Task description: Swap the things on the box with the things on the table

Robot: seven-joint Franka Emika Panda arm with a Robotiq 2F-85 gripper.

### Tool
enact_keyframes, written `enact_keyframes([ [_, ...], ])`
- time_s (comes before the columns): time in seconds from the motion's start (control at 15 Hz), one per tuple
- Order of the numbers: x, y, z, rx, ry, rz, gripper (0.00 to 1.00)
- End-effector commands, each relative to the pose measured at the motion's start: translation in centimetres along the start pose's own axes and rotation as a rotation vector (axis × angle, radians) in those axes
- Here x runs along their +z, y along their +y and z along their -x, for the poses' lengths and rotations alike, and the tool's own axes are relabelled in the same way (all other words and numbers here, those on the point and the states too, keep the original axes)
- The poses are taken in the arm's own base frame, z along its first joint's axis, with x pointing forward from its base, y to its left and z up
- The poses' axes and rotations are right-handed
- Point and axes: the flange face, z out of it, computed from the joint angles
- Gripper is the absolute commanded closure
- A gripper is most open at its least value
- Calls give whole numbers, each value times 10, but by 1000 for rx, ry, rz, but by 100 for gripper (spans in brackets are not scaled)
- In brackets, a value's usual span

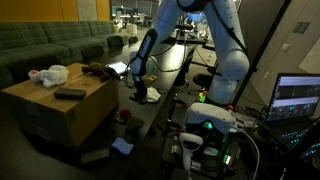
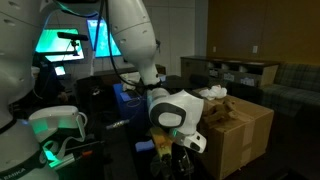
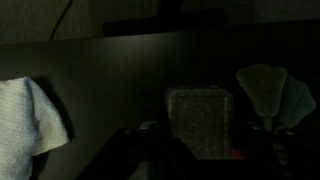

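The brown cardboard box (image 1: pixel 60 112) (image 2: pixel 240 135) stands beside the arm. On its top lie a crumpled white thing (image 1: pixel 48 74) and a flat black object (image 1: pixel 70 93). My gripper (image 1: pixel 140 92) hangs low over the black table (image 3: pixel 110 90), next to the box. The wrist view is very dark. In it a grey rectangular block (image 3: pixel 200 115) fills the gap between the jaws of my gripper (image 3: pixel 200 150), which look shut on it. A white cloth (image 3: pixel 25 115) lies on the table to its left, and a green leafy thing (image 3: pixel 270 95) to its right.
A green sofa (image 1: pixel 50 45) runs behind the box. A lit laptop (image 1: pixel 298 98) and the robot's base (image 1: pixel 215 115) stand close by. A blue object (image 1: pixel 122 146) lies on the black table near the box. Bright monitors (image 2: pixel 70 42) glow behind the arm.
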Motion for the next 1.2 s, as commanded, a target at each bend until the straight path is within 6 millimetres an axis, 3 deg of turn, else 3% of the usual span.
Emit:
enact_keyframes([
  [0.0,27,16,-21,66,9,-24,66],
  [0.27,47,26,-38,97,1,-11,66],
  [0.33,49,28,-42,104,1,-7,29],
  [0.4,53,28,-45,112,2,-6,13],
  [0.53,56,29,-51,121,4,-1,1],
  [0.73,53,28,-55,130,18,-7,0],
  [1.13,32,5,-61,81,83,-20,0],
])
